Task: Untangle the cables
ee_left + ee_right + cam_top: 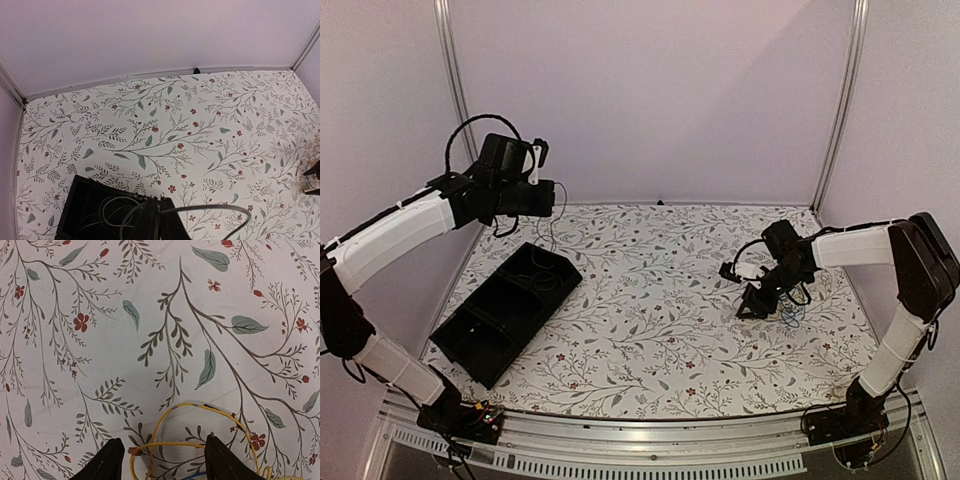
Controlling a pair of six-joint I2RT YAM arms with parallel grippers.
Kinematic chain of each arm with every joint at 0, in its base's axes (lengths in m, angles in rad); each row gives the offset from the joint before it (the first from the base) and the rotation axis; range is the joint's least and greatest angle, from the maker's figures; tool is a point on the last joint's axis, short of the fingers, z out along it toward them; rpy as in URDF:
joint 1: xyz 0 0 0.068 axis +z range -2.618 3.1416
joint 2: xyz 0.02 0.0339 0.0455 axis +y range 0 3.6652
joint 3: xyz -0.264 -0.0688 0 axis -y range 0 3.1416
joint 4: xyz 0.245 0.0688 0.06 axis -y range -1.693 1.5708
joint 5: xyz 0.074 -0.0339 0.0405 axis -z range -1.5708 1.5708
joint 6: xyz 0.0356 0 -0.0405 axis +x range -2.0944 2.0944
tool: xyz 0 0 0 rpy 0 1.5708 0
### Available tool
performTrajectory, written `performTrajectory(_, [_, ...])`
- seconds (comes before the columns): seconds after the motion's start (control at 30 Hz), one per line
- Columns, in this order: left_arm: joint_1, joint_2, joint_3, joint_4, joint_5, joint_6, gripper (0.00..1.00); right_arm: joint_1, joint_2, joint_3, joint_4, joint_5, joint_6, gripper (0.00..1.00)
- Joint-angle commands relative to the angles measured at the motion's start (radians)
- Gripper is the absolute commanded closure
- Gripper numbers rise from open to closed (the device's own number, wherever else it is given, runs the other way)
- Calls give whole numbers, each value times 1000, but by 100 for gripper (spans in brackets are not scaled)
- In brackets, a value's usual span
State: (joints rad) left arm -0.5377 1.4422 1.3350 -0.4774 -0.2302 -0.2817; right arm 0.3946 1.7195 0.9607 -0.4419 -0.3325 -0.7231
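My left gripper (548, 192) is raised high at the back left, above a black tray (470, 340). It is shut on a thin dark cable (207, 207) that arcs out to the right of the fingers and hangs down into the tray, where more dark loops (107, 210) lie. My right gripper (755, 300) is low over the table at the right, open. Yellow cable loops (200, 407) lie on the cloth between its two fingers (107, 460), with a bit of blue cable (195, 475) at the bottom edge. In the top view the yellow and blue bundle (792, 312) lies just right of that gripper.
The black tray (80, 200) has two compartments and sits at an angle on the left of the floral tablecloth (650, 290). Pale walls close off the back and both sides. A thick black arm cable loops over the left wrist (470, 130).
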Motion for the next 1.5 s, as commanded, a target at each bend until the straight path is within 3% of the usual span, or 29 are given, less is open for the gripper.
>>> performTrajectory(0.0, [62,-28,-34,-33,22,6,100,7,-29,-14,15,22,-10,41])
performTrajectory(0.43, [186,-60,-210,47,68,-2,100,6,-16,-16,14,39,-12,41])
performTrajectory(0.93, [355,-126,-203,33,71,59,100,7,-13,-19,10,42,-16,41])
performTrajectory(1.47, [364,61,-259,61,187,78,100,6,9,-17,0,46,-18,41])
